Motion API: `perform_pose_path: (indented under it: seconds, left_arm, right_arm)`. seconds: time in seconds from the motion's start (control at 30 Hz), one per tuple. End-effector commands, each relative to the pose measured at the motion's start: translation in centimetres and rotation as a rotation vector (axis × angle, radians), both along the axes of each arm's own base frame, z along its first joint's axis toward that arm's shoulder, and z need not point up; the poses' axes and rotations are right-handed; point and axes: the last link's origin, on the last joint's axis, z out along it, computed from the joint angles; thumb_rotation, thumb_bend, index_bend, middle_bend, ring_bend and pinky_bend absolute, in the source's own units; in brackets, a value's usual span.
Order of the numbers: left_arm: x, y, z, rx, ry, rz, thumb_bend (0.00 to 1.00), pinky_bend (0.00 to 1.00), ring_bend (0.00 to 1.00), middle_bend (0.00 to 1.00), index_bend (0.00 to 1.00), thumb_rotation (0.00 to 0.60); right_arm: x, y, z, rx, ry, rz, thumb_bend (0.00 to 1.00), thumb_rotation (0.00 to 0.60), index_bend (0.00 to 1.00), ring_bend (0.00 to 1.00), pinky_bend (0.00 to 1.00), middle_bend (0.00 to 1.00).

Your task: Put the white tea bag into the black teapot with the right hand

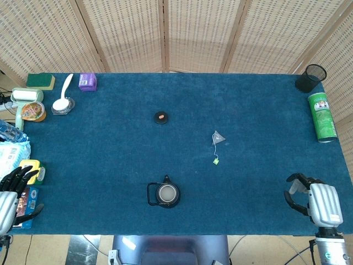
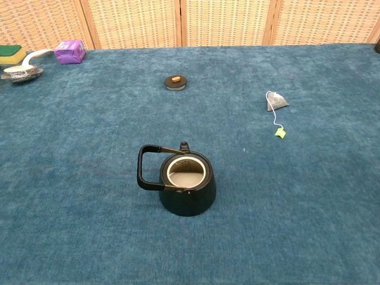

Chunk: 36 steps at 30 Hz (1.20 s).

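Observation:
The black teapot (image 1: 164,194) (image 2: 185,183) stands lidless near the table's front middle, its handle pointing left. Its lid (image 1: 161,117) (image 2: 176,82) lies apart, further back. The white tea bag (image 1: 219,137) (image 2: 276,101) lies flat on the blue cloth, right of centre, and its string runs forward to a green tag (image 1: 216,161) (image 2: 280,133). My right hand (image 1: 311,200) hovers above the front right corner, far from the tea bag, with loosely curved fingers and nothing in it. At the front left edge, my left hand (image 1: 14,190) is empty with its fingers apart. Neither hand shows in the chest view.
A black mesh cup (image 1: 310,78) and a green can (image 1: 322,116) lying on its side sit at the back right. Along the left side are a purple box (image 1: 87,81) (image 2: 70,51), a sponge (image 1: 41,80), a white spoon in a dish (image 1: 63,102) and several snack packets.

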Motion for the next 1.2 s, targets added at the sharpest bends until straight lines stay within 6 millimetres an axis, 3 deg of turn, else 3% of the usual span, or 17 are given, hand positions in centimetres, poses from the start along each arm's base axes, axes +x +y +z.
perform_pose_path:
  seconds: [0.03,0.27,0.57,0.7,0.83,0.93,1.07,1.2]
  left_arm:
    - [0.1,0.1,-0.2,-0.003,0.000,-0.001,0.26,0.09,0.00,0.10,0.14,0.600]
    - [0.1,0.6,-0.6,-0.017,0.001,0.006,0.26,0.09,0.00,0.10,0.14,0.600]
    - [0.6,0.7,0.6,0.007,0.032,-0.018,0.26,0.09,0.00,0.10,0.14,0.600]
    - [1.0,1.0,1.5,0.021,0.040,-0.031,0.26,0.09,0.00,0.10,0.14,0.600]
    - [1.4,1.4,2.2,0.030,0.036,-0.035,0.26,0.09,0.00,0.10,0.14,0.600]
    - [1.6,1.7,2.4,0.025,0.044,-0.036,0.26,0.09,0.00,0.10,0.14,0.600]
    - [2.0,2.1,2.3,0.021,0.050,-0.044,0.26,0.09,0.00,0.10,0.14,0.600]
    - [2.4,2.9,2.1,0.018,0.060,-0.049,0.26,0.09,0.00,0.10,0.14,0.600]
  right_arm:
    - [-0.1,-0.1,0.0,0.000,-0.001,-0.002,0.38,0.600,0.44,0.58,0.53,0.59]
    - [-0.1,-0.4,-0.2,0.004,-0.012,-0.002,0.38,0.600,0.44,0.58,0.53,0.59]
    - [0.7,-1.3,0.1,0.041,-0.050,0.056,0.38,0.600,0.43,0.61,0.57,0.59]
    - [1.4,-3.3,0.2,0.108,-0.085,0.107,0.38,0.600,0.40,0.68,0.66,0.62]
    - [2.9,-5.9,-0.3,0.191,-0.092,0.178,0.38,0.600,0.40,0.89,0.88,0.75]
    - [4.3,-8.0,-1.2,0.259,-0.100,0.222,0.37,0.600,0.40,0.99,0.99,0.87]
    - [5.8,-10.1,-2.4,0.340,-0.111,0.255,0.37,0.600,0.40,1.00,1.00,0.98]
    - [7.2,-12.3,-3.8,0.414,-0.098,0.276,0.37,0.600,0.41,1.00,1.00,1.00]
